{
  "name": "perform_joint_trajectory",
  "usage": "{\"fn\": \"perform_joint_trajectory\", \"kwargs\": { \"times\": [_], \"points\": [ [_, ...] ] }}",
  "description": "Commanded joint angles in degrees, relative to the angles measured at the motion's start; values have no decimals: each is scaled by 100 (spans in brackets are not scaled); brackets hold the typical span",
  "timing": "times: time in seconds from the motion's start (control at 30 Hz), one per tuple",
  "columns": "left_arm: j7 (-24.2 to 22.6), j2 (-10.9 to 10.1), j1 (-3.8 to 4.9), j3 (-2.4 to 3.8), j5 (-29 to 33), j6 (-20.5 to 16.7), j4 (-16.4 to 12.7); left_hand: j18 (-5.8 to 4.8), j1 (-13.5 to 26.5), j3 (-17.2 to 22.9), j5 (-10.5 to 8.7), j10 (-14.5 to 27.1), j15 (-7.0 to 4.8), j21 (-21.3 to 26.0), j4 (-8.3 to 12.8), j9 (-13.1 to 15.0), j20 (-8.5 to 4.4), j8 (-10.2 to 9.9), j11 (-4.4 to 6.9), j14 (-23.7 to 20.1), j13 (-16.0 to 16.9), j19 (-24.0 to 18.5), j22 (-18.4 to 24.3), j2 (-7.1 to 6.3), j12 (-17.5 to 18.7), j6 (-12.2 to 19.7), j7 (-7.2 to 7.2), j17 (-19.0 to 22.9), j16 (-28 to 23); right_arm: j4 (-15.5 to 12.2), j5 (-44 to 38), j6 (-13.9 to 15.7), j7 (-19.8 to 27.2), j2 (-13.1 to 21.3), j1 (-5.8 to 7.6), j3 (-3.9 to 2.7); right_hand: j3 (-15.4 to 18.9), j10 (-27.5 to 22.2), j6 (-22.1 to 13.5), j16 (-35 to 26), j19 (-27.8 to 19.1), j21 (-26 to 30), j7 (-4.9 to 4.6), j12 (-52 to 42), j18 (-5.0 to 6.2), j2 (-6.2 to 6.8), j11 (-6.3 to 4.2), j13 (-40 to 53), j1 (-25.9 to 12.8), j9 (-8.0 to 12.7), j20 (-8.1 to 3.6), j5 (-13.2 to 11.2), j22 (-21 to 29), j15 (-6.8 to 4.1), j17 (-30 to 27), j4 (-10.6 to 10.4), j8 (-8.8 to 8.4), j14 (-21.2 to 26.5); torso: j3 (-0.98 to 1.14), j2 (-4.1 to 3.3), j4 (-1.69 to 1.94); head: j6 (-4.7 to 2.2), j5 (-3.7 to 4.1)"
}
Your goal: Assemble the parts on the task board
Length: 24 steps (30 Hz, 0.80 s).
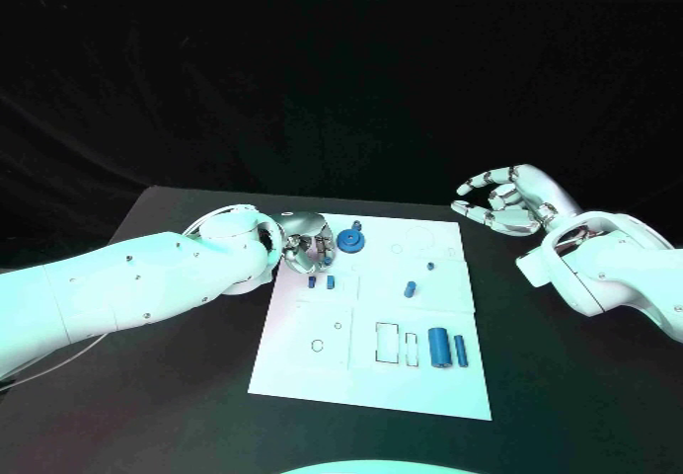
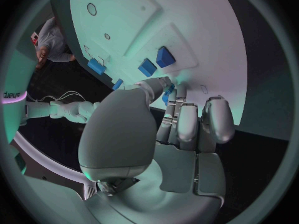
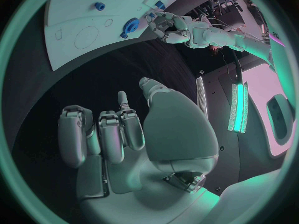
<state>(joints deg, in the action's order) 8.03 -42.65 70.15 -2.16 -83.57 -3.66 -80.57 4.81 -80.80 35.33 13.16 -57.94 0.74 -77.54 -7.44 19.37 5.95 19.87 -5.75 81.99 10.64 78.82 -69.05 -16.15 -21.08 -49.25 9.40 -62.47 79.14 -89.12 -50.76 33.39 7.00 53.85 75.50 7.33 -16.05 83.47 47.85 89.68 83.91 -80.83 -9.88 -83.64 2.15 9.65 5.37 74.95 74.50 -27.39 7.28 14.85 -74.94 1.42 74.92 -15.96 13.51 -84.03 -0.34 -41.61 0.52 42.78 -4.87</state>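
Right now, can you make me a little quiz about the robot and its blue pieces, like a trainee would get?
1. True or false: the right hand is holding a blue part.
2. Which hand is at the blue gear near the far edge of the task board? A) left hand B) right hand C) both
3. Fill in: the two biggest blue cylinders lie near the board's ____ edge, closest to the robot.

Key
1. False: it hovers off the board over the black table, fingers apart, holding nothing.
2. A, though whether it grips the gear is unclear.
3. Near.
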Motion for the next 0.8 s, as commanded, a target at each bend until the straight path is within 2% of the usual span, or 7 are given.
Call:
{"fn": "perform_joint_trajectory", "kwargs": {
  "times": [0.03,0.3,0.5,0.57,0.63,0.73,0.8],
  "points": [
    [-10,9,1,2,34,42,-16,0,66,-37,-31,61,43,37,13,-7,14,-37,0,-11,-10,-16,7,-11,38,25,-3,9,-20,-5,-53,-14,38,-1,-3,1,-5,-3,-2,12,17,7,12,-32,35,-14,-34,766,-24,0,-36,30,-759,-50,1432,-30,18,-579,-2,0,0,6,2],
    [5,-3,1,2,50,19,-9,3,87,-56,-29,91,51,43,7,-15,23,-59,-7,-20,-15,-22,16,-20,54,47,3,28,-22,-2,-53,-19,33,1,-3,1,-2,-16,-8,9,9,22,14,-20,39,-14,-36,751,-22,2,-39,31,-750,-52,1421,-27,29,-576,-1,-1,-1,3,4],
    [7,-38,1,2,53,-59,-5,17,97,-118,-19,172,64,83,18,-118,39,-271,-23,-57,-24,-55,74,-19,91,358,50,122,-35,18,-106,-162,-80,3,-3,1,-10,-268,-46,-14,-59,131,8,216,66,-6,-34,479,16,11,-40,29,-667,-51,1339,-7,30,-556,-5,1,-3,-3,8],
    [-36,-74,1,3,91,-176,-16,72,89,-195,-17,397,97,255,25,-161,64,-349,-60,-175,-53,-201,328,-10,161,487,41,397,-149,33,-191,-335,-181,-1,-3,1,-151,-1313,-42,-132,-328,558,15,1364,172,-42,-61,-697,177,16,-66,29,-348,-66,984,36,70,-455,-6,4,-4,-8,14],
    [-147,-127,2,8,239,-349,-28,153,74,-258,-18,573,131,516,23,-177,89,-371,-98,-385,-77,-418,700,0,197,527,54,863,-368,46,-390,-600,-312,-8,-3,1,-371,-2784,-10,-255,-516,868,31,3177,243,-55,-89,-2387,422,20,-84,73,-119,-106,658,124,96,-361,-6,3,-4,-11,21],
    [-375,-216,4,34,646,-605,-47,199,88,-343,-16,693,143,694,-18,-184,113,-366,-119,-488,-92,-548,943,21,194,517,87,1102,-475,62,-779,-1020,-498,-27,-3,1,-916,-3004,116,-438,-630,1115,27,4855,279,112,-39,-3644,674,57,-94,-47,45,-100,269,167,99,-263,-5,7,-2,-21,47],
    [-539,-286,7,53,1094,-751,-70,225,150,-541,-17,819,160,812,-95,-189,129,-362,-136,-513,-118,-617,1092,26,207,511,107,1164,-498,73,-1085,-1264,-608,-46,-5,2,-1177,-2761,189,-451,-608,1152,-50,5756,284,261,10,-4468,702,97,-55,-147,56,-34,271,221,64,-286,-6,10,-2,-31,72]
  ]
}}
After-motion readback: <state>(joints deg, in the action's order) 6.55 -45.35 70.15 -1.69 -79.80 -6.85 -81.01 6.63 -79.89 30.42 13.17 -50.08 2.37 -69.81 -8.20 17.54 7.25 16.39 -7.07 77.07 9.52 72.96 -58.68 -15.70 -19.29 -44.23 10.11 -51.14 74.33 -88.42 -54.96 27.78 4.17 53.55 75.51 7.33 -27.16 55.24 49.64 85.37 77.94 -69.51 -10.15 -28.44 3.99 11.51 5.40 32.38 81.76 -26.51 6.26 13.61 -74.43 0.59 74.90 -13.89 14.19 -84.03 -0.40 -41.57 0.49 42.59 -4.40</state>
